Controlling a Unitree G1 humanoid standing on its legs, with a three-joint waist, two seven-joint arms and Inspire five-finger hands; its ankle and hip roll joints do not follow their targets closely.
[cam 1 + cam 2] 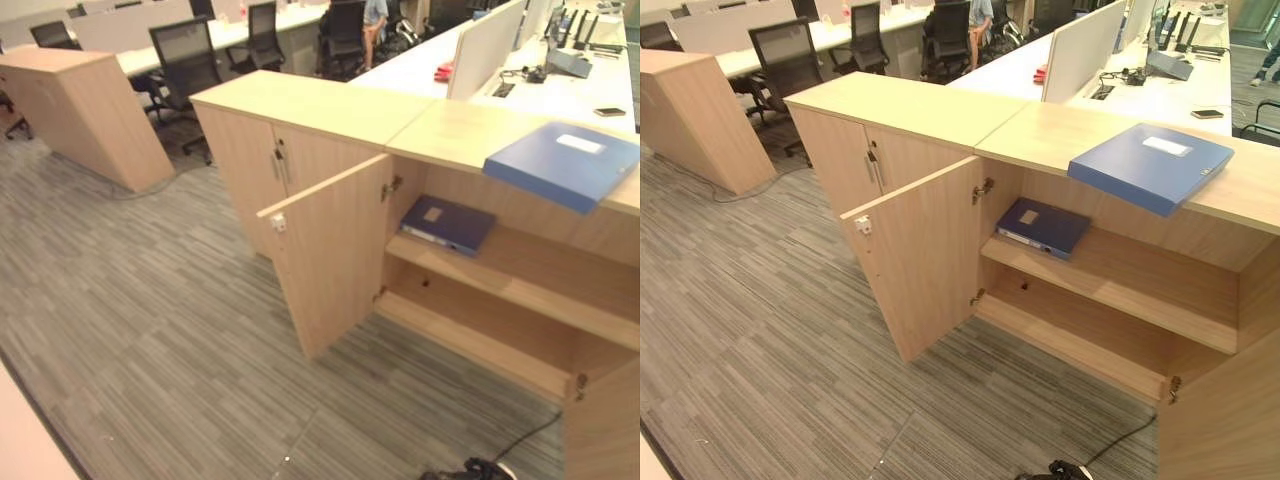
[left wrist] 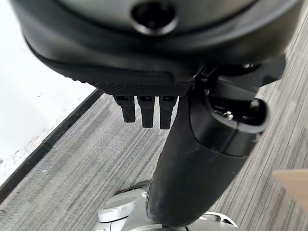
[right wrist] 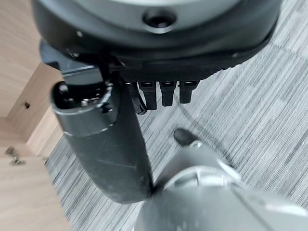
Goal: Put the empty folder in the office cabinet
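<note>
Grey striped carpet (image 1: 150, 330) runs through an open office with white desks (image 1: 420, 65) and black mesh chairs (image 1: 190, 60) behind. From the head views I count two folders: one large flat blue folder (image 1: 563, 163) lying on top of the light wooden office cabinet (image 1: 470, 125), jutting slightly over its front edge, and one darker blue folder (image 1: 1042, 226) lying flat on the upper shelf (image 1: 1120, 280) inside. One cabinet door (image 1: 330, 250) stands swung open; the right door is cut off at the frame edge. A person stands far off among the chairs, mostly cropped.

Left wrist view: the left hand (image 2: 144, 108) hangs over carpet, fingers straight, holding nothing.

Right wrist view: the right hand (image 3: 163, 91) hangs likewise, fingers straight and empty, beside wooden panelling.
</note>
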